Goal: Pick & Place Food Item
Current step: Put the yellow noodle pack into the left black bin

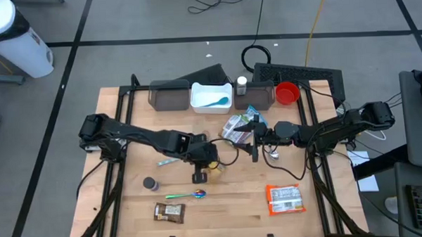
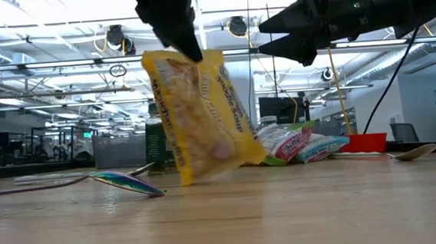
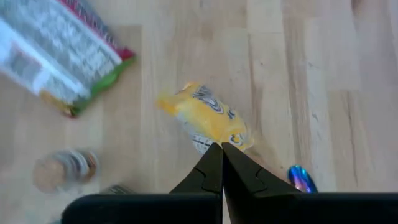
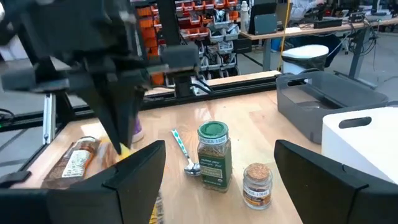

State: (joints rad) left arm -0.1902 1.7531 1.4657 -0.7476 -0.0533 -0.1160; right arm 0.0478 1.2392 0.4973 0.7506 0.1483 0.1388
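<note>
A yellow food packet (image 2: 202, 115) hangs near the table's middle, and my left gripper (image 3: 222, 146) is shut on it from above. In the high view the packet (image 1: 214, 169) shows just under that gripper (image 1: 207, 163). My right gripper (image 1: 254, 144) stands open and level to the packet's right, above the table, with nothing between its fingers. In the low view it is the dark pointed shape at the upper right (image 2: 273, 33). My left gripper pinches the yellow packet's upper edge (image 2: 190, 58) between its two fingertips (image 3: 211, 163). The fingers come from above, slanting down. The packet hangs tilted below them, its lower corner (image 2: 183, 178) close to the table; whether that corner touches the wood I cannot tell.
A green-and-white snack bag (image 1: 239, 124) lies beyond the packet. On the near side lie a shiny spoon (image 1: 189, 195), a small jar (image 1: 151, 184), a brown bar (image 1: 168, 213) and an orange packet (image 1: 284, 199). Bins (image 1: 210, 96) and a red bowl (image 1: 287, 93) line the far edge.
</note>
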